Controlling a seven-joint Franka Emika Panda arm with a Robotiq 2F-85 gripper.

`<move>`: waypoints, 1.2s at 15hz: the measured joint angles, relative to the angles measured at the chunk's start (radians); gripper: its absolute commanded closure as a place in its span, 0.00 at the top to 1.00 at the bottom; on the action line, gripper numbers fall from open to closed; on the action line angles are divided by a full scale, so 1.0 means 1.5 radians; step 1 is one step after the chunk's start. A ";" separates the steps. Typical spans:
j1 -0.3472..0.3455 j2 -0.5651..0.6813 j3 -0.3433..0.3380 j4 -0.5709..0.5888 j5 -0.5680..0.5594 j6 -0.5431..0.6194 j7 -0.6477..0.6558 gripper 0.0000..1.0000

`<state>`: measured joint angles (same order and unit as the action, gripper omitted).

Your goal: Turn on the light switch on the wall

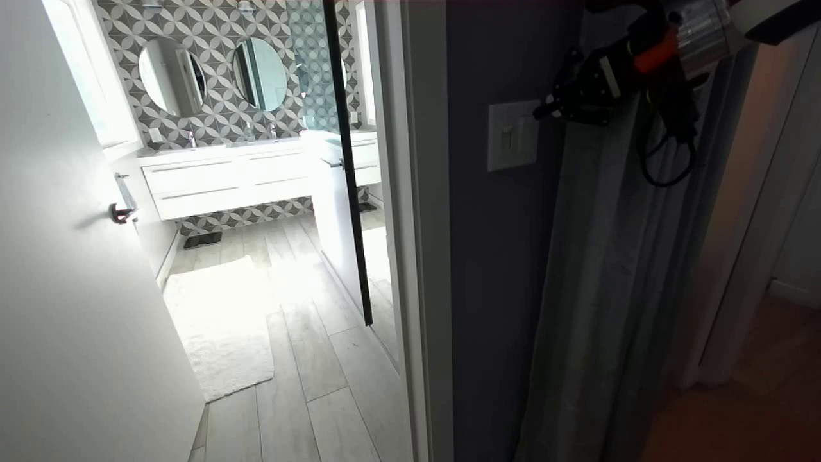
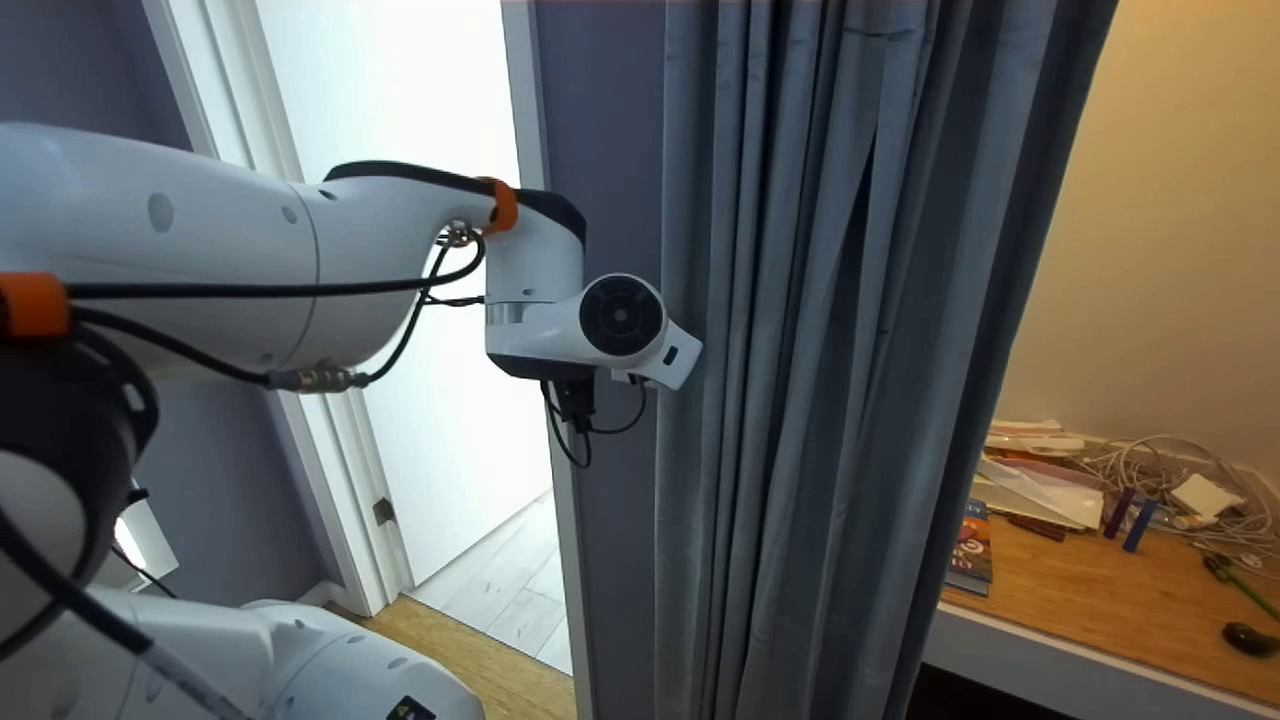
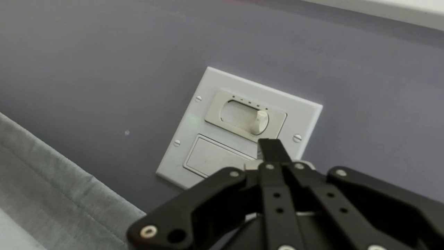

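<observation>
The light switch (image 3: 229, 139) is mounted on the wall (image 3: 104, 69), its rocker (image 3: 215, 156) partly hidden by the jaws, which are drawn together with nothing held; contact cannot be told. The rocker's upper end should probably be pressed squarely, the slider (image 3: 259, 122) beside it spared, the curtain (image 3: 69, 194) avoided. Well apart, the white drawers' (image 1: 195, 179) contents are hidden.

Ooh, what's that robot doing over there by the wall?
The robot arm is reaching to the light switch on the wall, probably to turn it on. Its gripper is shut, with nothing to be seen in it. In the wrist view it hides part of the rocker; whether it touches, I can't tell.
</observation>
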<state>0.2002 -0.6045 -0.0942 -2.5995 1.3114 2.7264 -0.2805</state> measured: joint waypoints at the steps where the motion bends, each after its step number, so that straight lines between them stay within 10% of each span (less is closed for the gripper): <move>1: 0.000 0.002 0.000 0.002 0.005 0.005 -0.005 0.00; 18: 0.000 0.084 0.000 0.055 0.010 0.027 -0.022 0.00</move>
<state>0.2009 -0.4783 -0.0942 -2.5170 1.3262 2.7665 -0.3133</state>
